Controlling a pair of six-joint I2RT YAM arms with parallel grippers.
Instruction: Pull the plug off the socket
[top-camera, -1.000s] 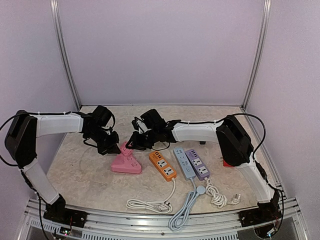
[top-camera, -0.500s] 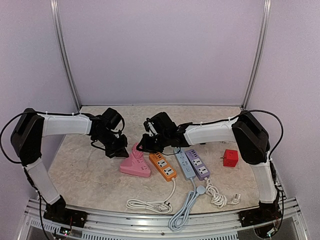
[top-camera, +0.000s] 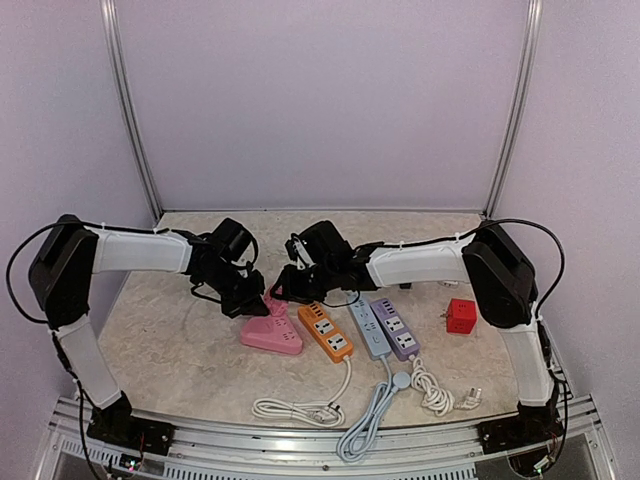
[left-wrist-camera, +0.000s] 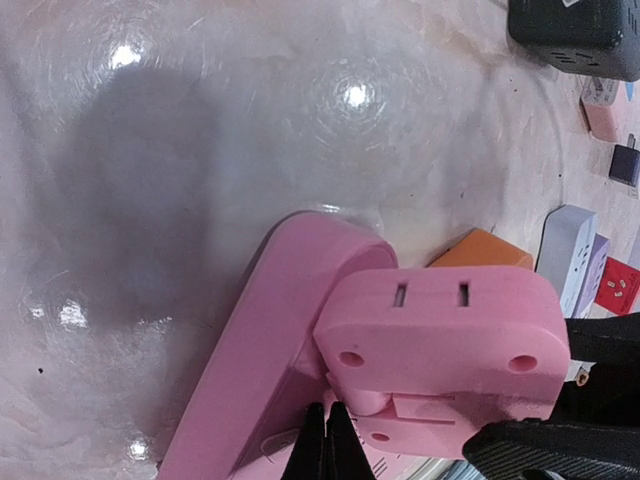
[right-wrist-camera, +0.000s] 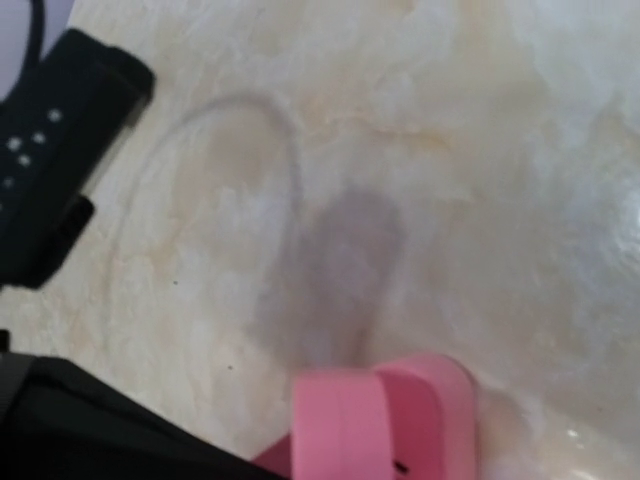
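Note:
A pink socket strip (top-camera: 268, 338) lies on the marble table, left of the other strips. A pink plug (top-camera: 272, 304) with two slots stands tilted on the strip's far end. The left wrist view shows the plug (left-wrist-camera: 440, 330) close against the strip (left-wrist-camera: 250, 360); whether its pins are in is hidden. My left gripper (top-camera: 257, 302) is shut, its tips (left-wrist-camera: 328, 442) pressed on the strip just below the plug. My right gripper (top-camera: 284, 293) reaches the plug from the right, a black finger (left-wrist-camera: 545, 450) against its end. The right wrist view shows mostly bare table.
Right of the pink strip lie an orange strip (top-camera: 326, 332), a pale blue strip (top-camera: 368, 327) and a purple strip (top-camera: 396, 329). A red cube adapter (top-camera: 460, 316) sits further right. Coiled white and grey cables (top-camera: 300, 408) lie near the front edge. A black adapter (left-wrist-camera: 575, 35) lies beyond.
Both grippers have moved right and closed in on the plug. The pink strip has slid right toward the orange one. The right arm's elbow has swung back, uncovering the red cube.

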